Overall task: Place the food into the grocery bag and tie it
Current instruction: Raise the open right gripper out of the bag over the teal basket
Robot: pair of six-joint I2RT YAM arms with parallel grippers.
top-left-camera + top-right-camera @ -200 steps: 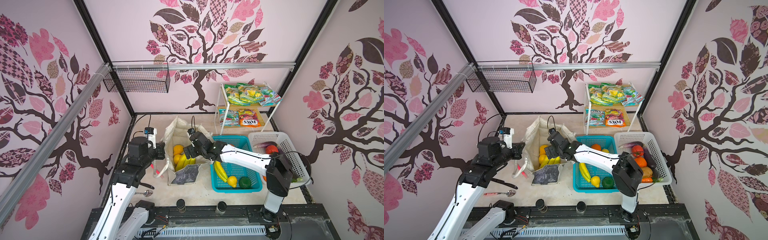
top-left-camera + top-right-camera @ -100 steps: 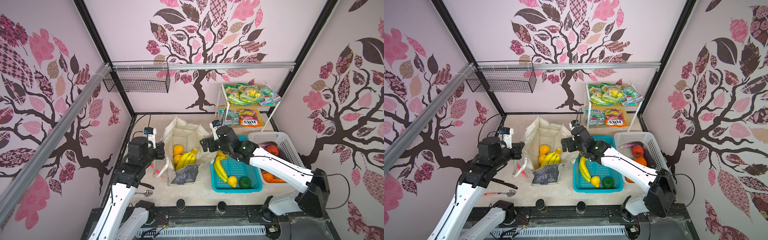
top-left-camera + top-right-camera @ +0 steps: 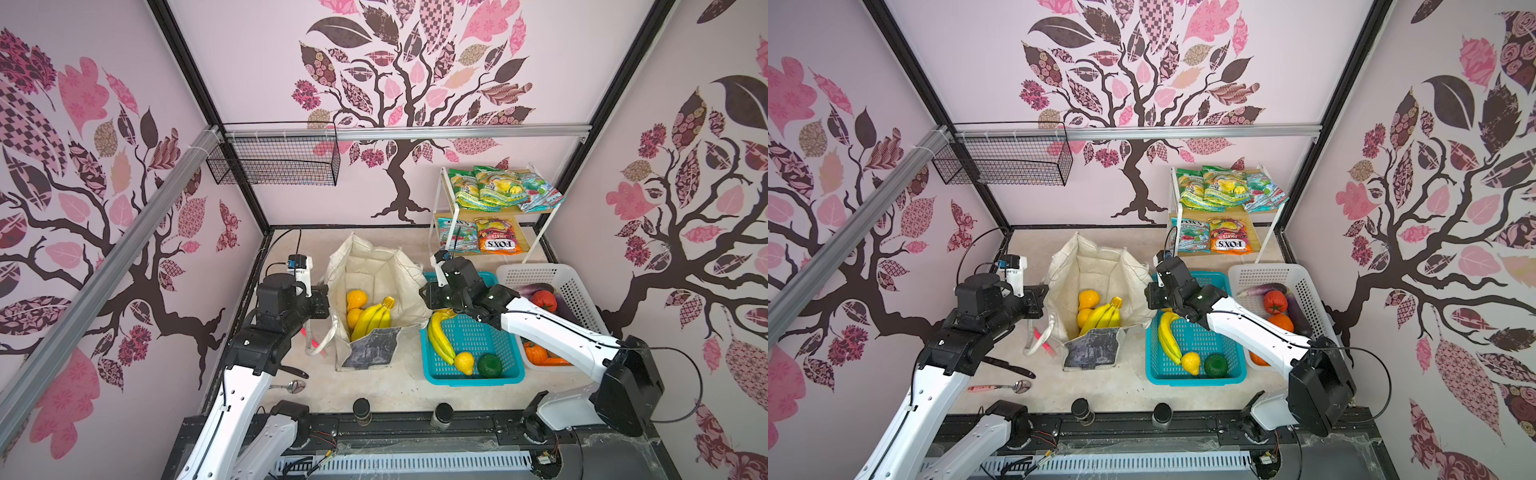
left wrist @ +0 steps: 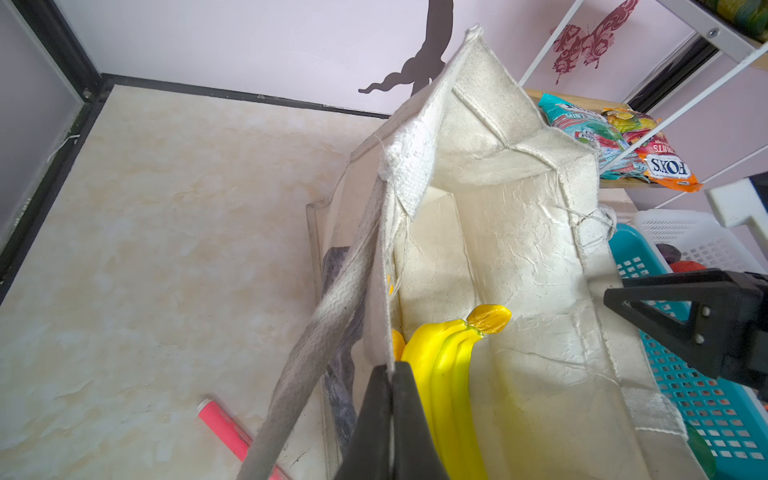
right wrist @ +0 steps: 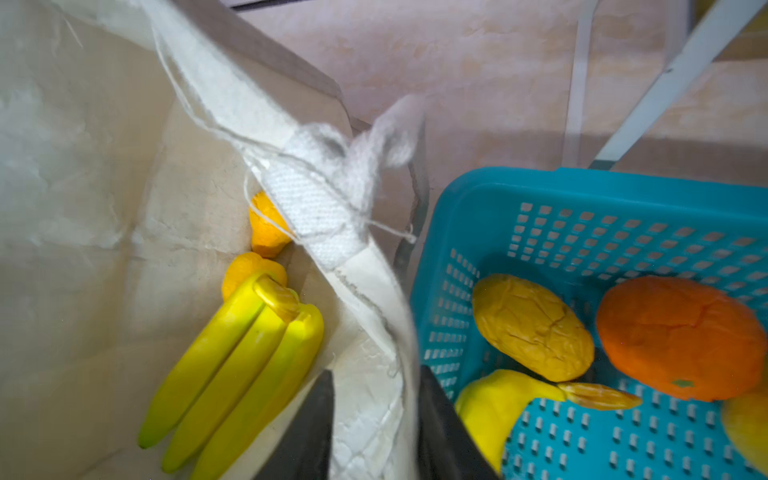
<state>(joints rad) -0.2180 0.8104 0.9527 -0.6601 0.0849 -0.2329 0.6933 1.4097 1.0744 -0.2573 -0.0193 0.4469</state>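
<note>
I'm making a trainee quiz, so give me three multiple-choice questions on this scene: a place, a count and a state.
1. Where is the red tomato? A in the grocery bag; B in the white basket; C in the teal basket.
2. How many banana bunches lie in the grocery bag? A one; B none; C three.
3. The left gripper is: A open above the bag; B shut on a banana; C shut on the bag's rim.
Key: 1 B, it lies in the white basket. 2 A, one bunch; another lies in the teal basket. 3 C, its jaws pinch the rim.
</note>
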